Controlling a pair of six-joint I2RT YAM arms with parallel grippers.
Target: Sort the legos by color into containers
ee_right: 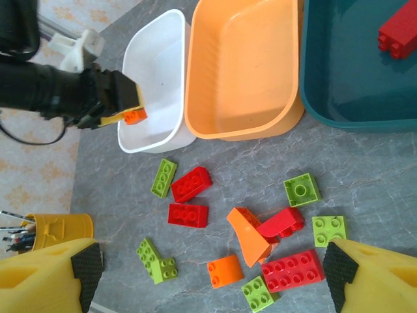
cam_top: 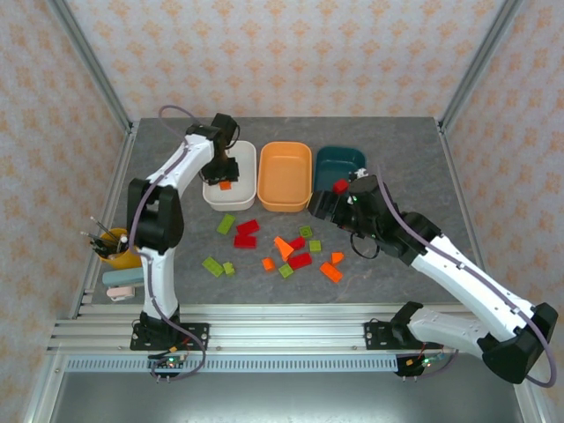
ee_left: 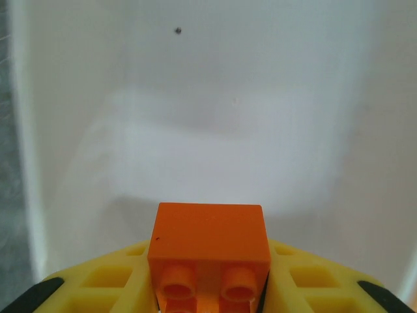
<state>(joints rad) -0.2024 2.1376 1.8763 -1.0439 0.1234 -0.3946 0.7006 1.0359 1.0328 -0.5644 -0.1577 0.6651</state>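
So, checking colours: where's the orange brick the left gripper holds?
Top view, left side: orange brick in the left gripper, above the white tub, next to the orange tub.

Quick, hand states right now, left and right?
Left hand: closed on an orange lego, over the white tub.
Right hand: open, empty.

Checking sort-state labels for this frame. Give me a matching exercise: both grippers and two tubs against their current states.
Column one:
1. left gripper
2. right gripper
3. orange tub
4. dark teal tub

Column two:
A. one red brick inside
B. open, nothing held
C. shut on an orange brick
D. nothing inside

Pairs: 1-C, 2-B, 3-D, 4-A
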